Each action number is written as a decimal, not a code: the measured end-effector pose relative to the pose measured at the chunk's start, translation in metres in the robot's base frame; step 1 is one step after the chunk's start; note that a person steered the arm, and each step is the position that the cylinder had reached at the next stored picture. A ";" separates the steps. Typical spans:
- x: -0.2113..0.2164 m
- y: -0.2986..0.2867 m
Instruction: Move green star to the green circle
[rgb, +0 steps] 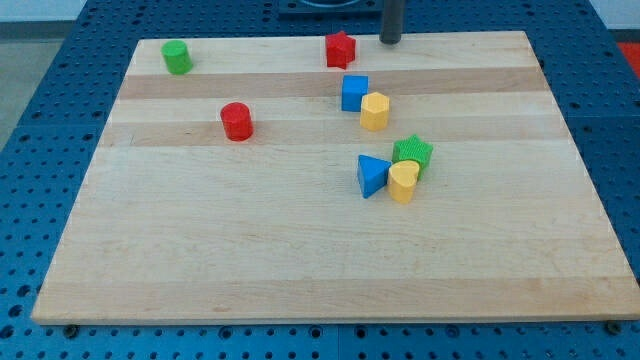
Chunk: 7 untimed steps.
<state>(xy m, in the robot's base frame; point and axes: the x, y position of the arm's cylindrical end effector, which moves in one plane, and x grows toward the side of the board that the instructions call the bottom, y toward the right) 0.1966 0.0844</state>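
The green star lies right of the board's middle, touching a yellow block below it and close to a blue triangle at its lower left. The green circle stands near the board's top left corner, far from the star. My tip is at the board's top edge, right of the red star, well above the green star and touching no block.
A blue cube and a yellow hexagon stand together between my tip and the green star. A red circle stands left of the middle. The wooden board lies on a blue perforated table.
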 end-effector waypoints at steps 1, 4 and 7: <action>0.000 -0.009; 0.001 -0.025; 0.011 -0.029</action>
<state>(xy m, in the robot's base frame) 0.2075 0.0552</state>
